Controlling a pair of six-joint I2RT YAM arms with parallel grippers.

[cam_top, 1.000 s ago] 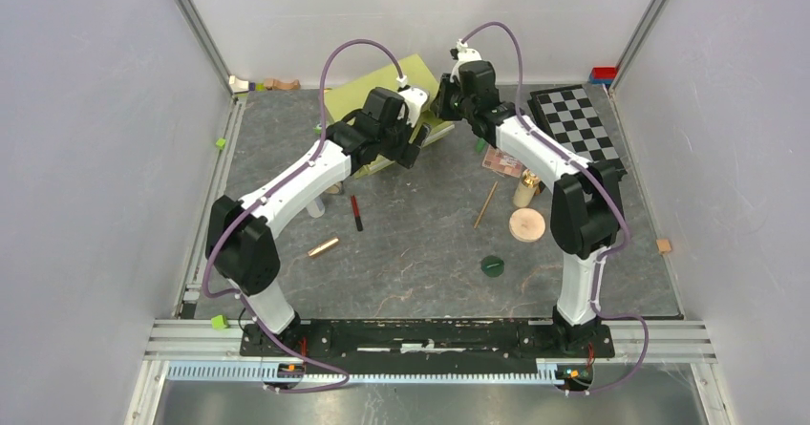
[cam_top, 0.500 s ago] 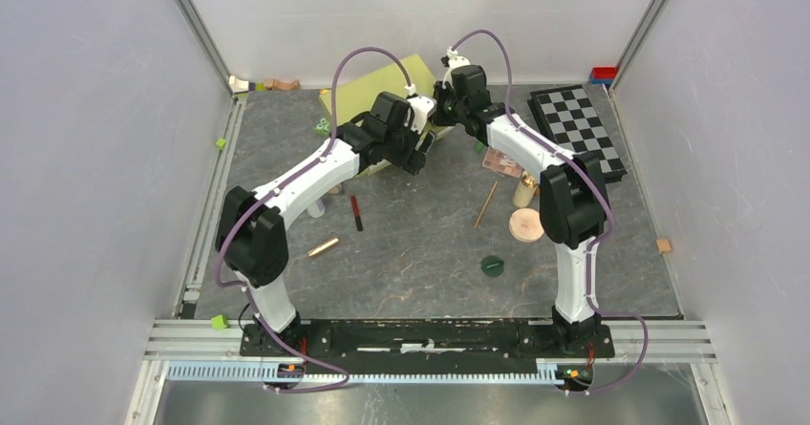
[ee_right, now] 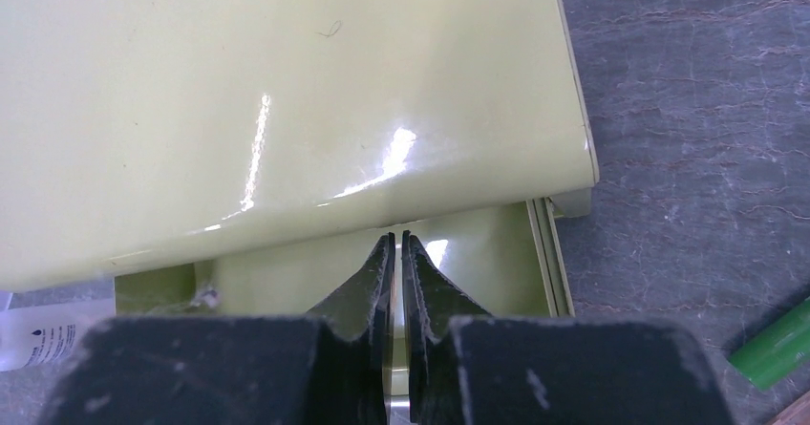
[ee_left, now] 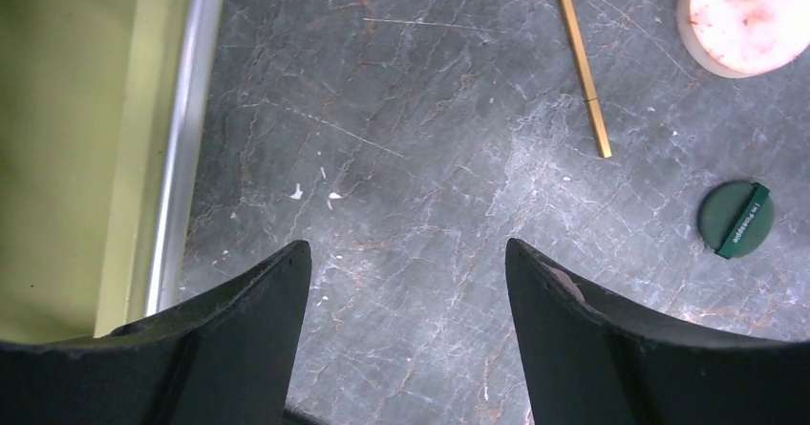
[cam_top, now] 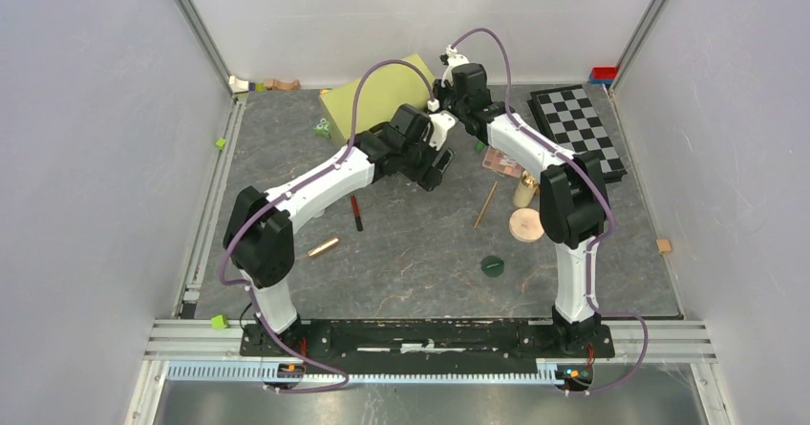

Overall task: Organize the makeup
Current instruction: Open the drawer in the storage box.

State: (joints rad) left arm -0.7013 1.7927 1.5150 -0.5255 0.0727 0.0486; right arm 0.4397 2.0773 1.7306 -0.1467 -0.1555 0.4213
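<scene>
While the makeup lies scattered on the grey table (cam_top: 420,253), no piece is seen inside the yellow-green case (cam_top: 392,83).

Pieces noted:
- On the left arm's side: red-black pencil (cam_top: 354,212) and rose-gold tube (cam_top: 324,246).
- On the right arm's side: green disc (cam_top: 492,265), round tan compact (cam_top: 526,224), thin gold stick (cam_top: 486,203) and pink-brown palette (cam_top: 500,162).
- Just beside the case, one at either side: a white bottle (ee_right: 38,334) and a green stick (ee_right: 778,344).

Step in hand, as judged: the lid (ee_right: 287,100) is kept raised while a piece is fetched. To do this well, the right gripper (ee_right: 396,237) should hold the lid steady and high. The left gripper (ee_left: 406,253) should come down square across a slim piece, not along it.

Right gripper: fingers all but together, tips at the lid's front edge above the open tray (ee_right: 478,253). They do not nip that edge.

Left gripper: jaws wide apart with nothing between, over bare table just beside the case. The green disc, gold stick and compact lie beyond its fingertips, well apart from them.
</scene>
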